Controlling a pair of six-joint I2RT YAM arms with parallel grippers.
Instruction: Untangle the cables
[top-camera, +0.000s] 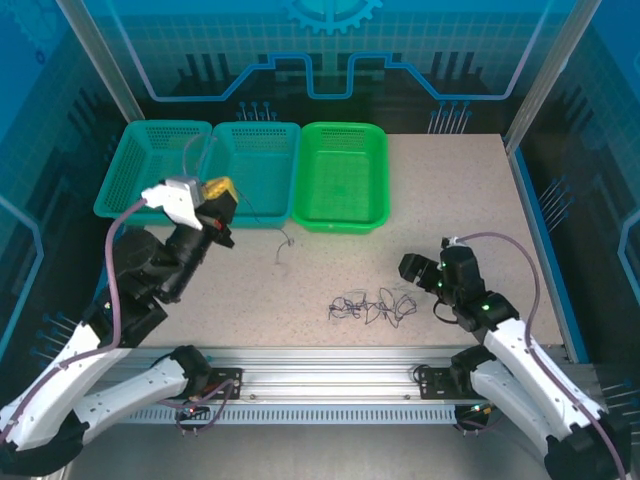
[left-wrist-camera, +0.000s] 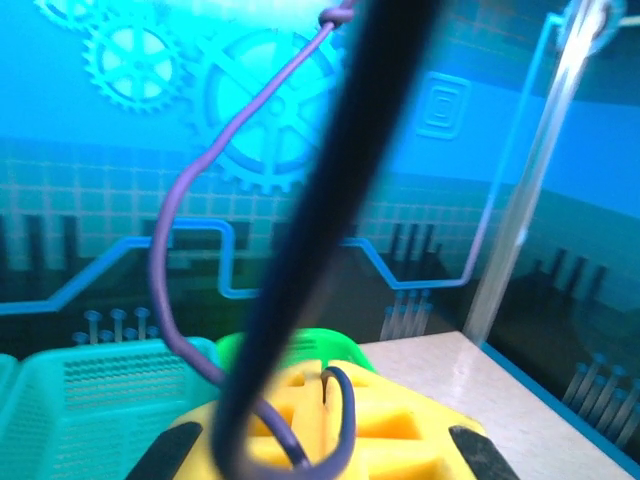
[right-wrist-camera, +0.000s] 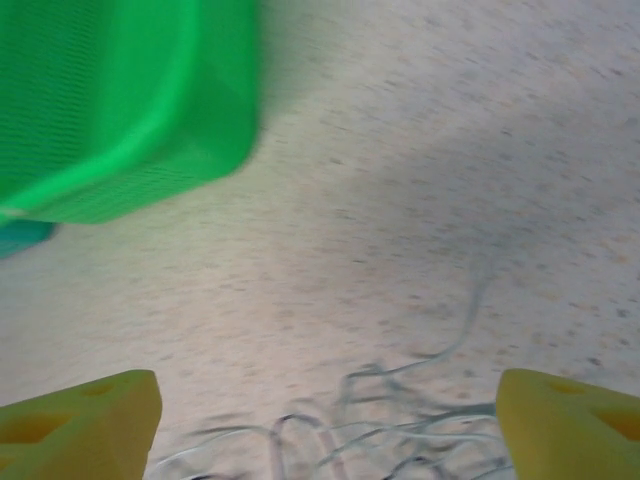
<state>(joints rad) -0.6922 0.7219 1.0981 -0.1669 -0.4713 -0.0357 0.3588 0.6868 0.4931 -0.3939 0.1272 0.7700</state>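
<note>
Lying in a loose knot on the speckled beige bench, the tangle of thin dark and pale cables sits near the front edge, just ahead of the right gripper. In the right wrist view the tangle's strands run across the gap between the two yellow fingers of that gripper, which stands spread wide and released, grasping nothing. That view is blurred and cuts the tangle off at the bottom edge, so whether a finger touches a strand cannot be told. The left gripper is raised in front of the two teal mesh baskets, well apart from the tangle, and is clenched on a single thin wire that trails down to the bench. In the left wrist view this wire loops up from between the yellow fingers of the gripper, partly hidden by a dark blurred strand. A bright green mesh basket stands beside the teal ones.
</note>
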